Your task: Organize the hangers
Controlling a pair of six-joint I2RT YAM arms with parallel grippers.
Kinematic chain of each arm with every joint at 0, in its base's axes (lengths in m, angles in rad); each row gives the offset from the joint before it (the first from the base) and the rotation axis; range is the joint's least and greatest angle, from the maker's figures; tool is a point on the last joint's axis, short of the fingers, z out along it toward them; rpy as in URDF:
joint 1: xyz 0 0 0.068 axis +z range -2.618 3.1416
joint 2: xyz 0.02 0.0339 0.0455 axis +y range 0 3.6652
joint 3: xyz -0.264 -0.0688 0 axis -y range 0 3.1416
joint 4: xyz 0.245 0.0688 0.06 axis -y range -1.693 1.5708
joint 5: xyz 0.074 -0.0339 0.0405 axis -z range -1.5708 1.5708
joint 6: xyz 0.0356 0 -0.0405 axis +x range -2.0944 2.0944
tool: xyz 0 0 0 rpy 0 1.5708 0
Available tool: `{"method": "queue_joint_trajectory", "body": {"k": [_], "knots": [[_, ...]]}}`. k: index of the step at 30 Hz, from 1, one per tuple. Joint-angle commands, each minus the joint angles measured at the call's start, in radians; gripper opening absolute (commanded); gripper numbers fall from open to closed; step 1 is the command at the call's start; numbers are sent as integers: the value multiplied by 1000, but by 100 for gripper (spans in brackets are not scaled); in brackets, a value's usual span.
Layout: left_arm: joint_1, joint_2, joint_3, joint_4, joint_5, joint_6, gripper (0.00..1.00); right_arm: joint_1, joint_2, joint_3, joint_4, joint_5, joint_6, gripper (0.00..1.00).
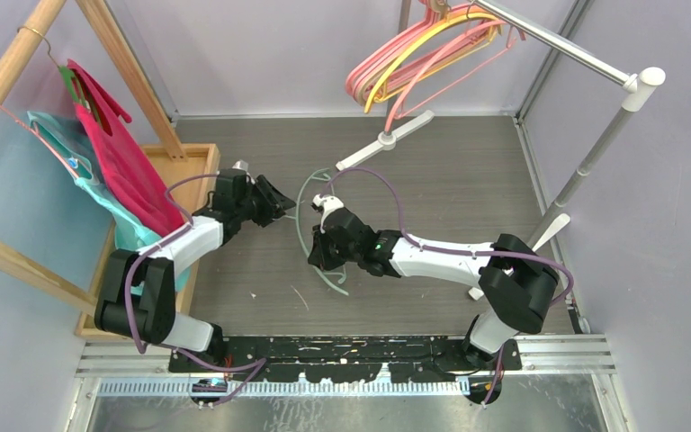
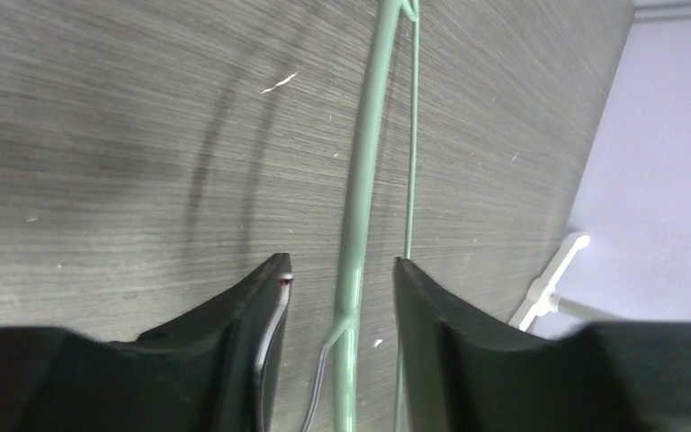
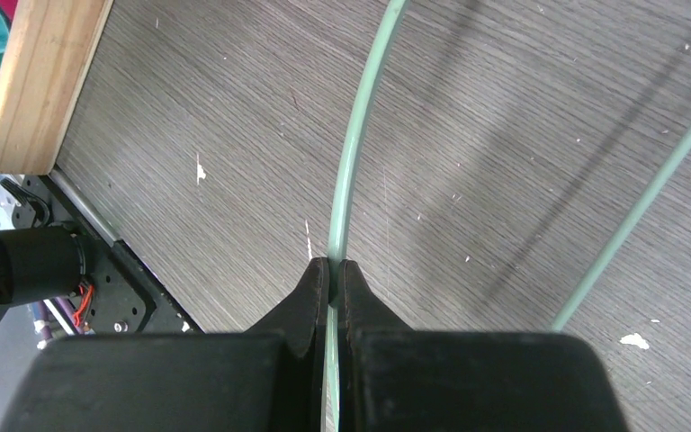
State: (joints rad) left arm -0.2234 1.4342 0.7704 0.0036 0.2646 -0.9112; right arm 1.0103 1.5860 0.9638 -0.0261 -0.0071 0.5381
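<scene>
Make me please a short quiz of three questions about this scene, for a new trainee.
1. True or false: the right gripper is shut on the pale green hanger.
2. The left gripper is: A) open, with the green hanger's bar between its fingers; B) shut on a pink hanger; C) resting inside the wooden tray.
3. Fill in: the pink and yellow hangers hang from the ____.

Key: 1 true; 2 A; 3 metal rail.

Magenta garment (image 1: 130,171), teal garment (image 1: 58,144) on wooden rack (image 1: 9,63) left; wooden tray (image 1: 193,153) below; metal rail (image 1: 558,40) right.
</scene>
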Motion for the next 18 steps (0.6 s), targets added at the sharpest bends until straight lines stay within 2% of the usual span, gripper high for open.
{"method": "queue_joint_trajectory", "body": {"k": [1,3,5,10,12,15,18], "knots": [[-7,-2,18,85,27,-21,31,-1,-39,30,79,0,9,1],[-7,-2,17,81,26,-21,13,0,-39,24,79,-1,10,1],[-7,-3,19,68,22,-22,1,-1,-36,23,77,2,13,1],[-10,-19,24,44,3,-25,0,-1,-35,34,35,55,9,3],[-14,-30,39,-8,-30,-26,0,1,-30,60,-15,94,-6,23],[-21,-38,73,-83,-71,-22,0,22,-13,103,-90,172,-31,45],[-34,-40,115,-144,-99,-22,0,62,23,153,-143,262,-51,54]]}}
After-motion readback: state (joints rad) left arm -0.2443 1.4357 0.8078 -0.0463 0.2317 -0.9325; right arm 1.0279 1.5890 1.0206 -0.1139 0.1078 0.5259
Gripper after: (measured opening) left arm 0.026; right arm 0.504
